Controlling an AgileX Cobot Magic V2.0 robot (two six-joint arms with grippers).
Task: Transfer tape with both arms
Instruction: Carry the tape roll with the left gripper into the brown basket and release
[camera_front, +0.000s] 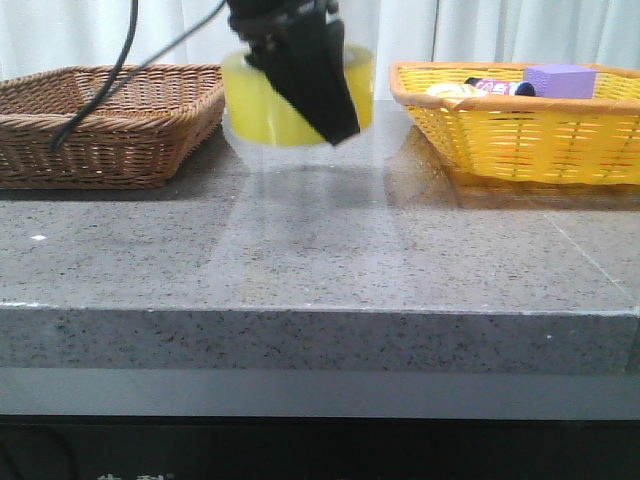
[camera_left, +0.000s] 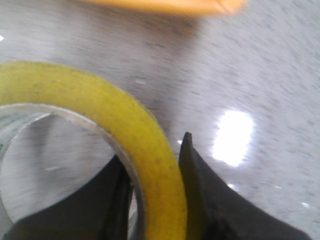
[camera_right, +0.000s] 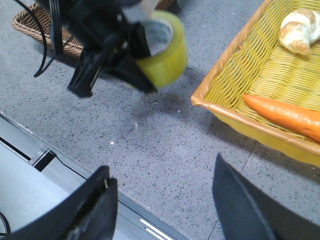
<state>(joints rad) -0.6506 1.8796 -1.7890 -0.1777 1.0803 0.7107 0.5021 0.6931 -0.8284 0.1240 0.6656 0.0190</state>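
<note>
Tape (camera_left: 150, 165): yellow roll, its wall clamped between the fingers of the left gripper (camera_front: 318, 95), one inside the core and one outside, carried above the stone table (camera_front: 320, 260). Right gripper (camera_right: 160, 205): spread wide, nothing held, set well short of the roll. Beyond: brown wicker basket (camera_front: 100, 120) and yellow basket (camera_front: 520, 130). No handover is needed, the left gripper itself taking the roll to the brown wicker basket.

Grey speckled table (camera_front: 320, 250) carries brown wicker basket (camera_front: 100, 125) and yellow basket (camera_front: 520, 140) holding carrot (camera_right: 285, 115), bread roll (camera_right: 300, 30), purple block (camera_front: 560, 80).
</note>
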